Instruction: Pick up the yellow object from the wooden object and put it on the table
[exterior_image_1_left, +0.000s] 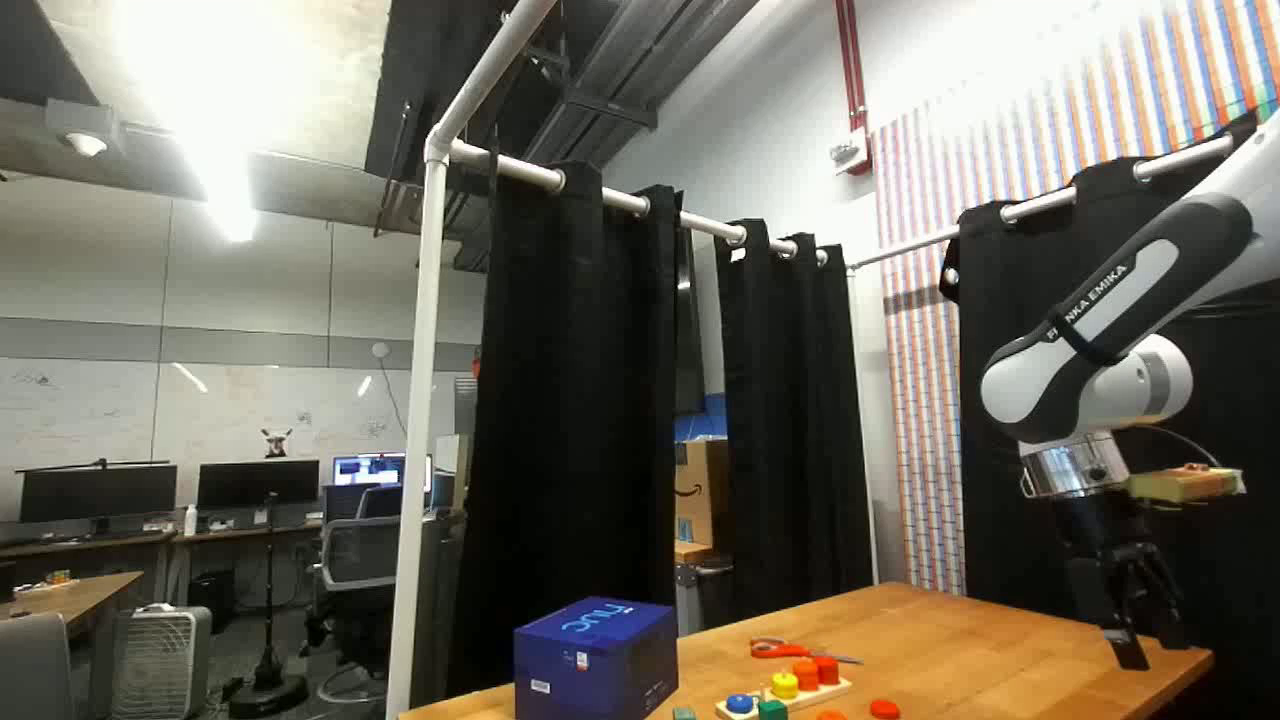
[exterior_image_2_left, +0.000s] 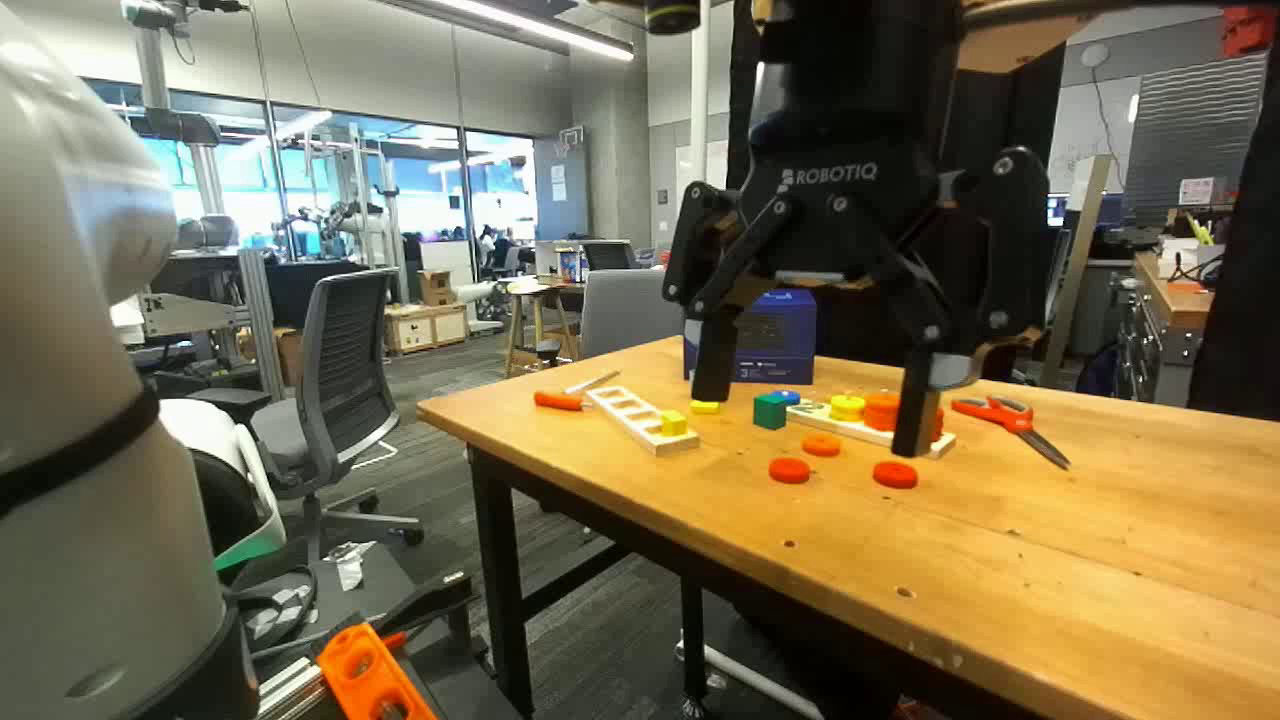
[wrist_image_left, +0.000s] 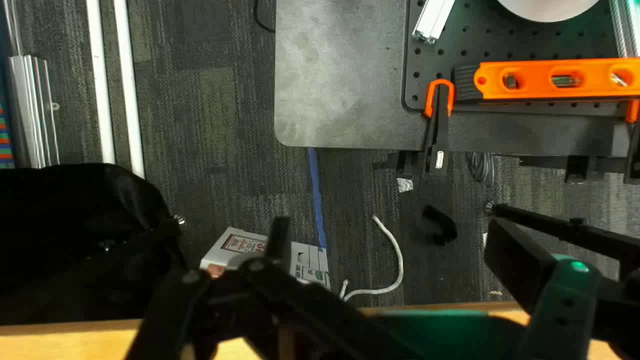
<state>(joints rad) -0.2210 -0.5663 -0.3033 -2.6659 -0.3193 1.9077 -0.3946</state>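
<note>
My gripper (exterior_image_2_left: 810, 422) is open and empty in an exterior view, its fingers pointing down. It also shows open near the table's corner in an exterior view (exterior_image_1_left: 1150, 648) and in the wrist view (wrist_image_left: 390, 232). A yellow round piece (exterior_image_2_left: 847, 407) sits on a wooden peg board (exterior_image_2_left: 942, 443) with orange, red and blue pieces; a yellow piece shows there too (exterior_image_1_left: 784, 685). A yellow cube (exterior_image_2_left: 673, 423) sits at the near end of a wooden slotted tray (exterior_image_2_left: 640, 432). A flat yellow piece (exterior_image_2_left: 705, 407) lies on the tan table (exterior_image_2_left: 1000, 560).
A dark blue box (exterior_image_1_left: 595, 660) stands on the table. Orange-handled scissors (exterior_image_2_left: 1010, 425), a green cube (exterior_image_2_left: 770, 411), an orange-handled tool (exterior_image_2_left: 560, 401) and several loose red and orange discs (exterior_image_2_left: 790, 470) lie around the boards. The wrist view shows the floor and table edge (wrist_image_left: 75, 327).
</note>
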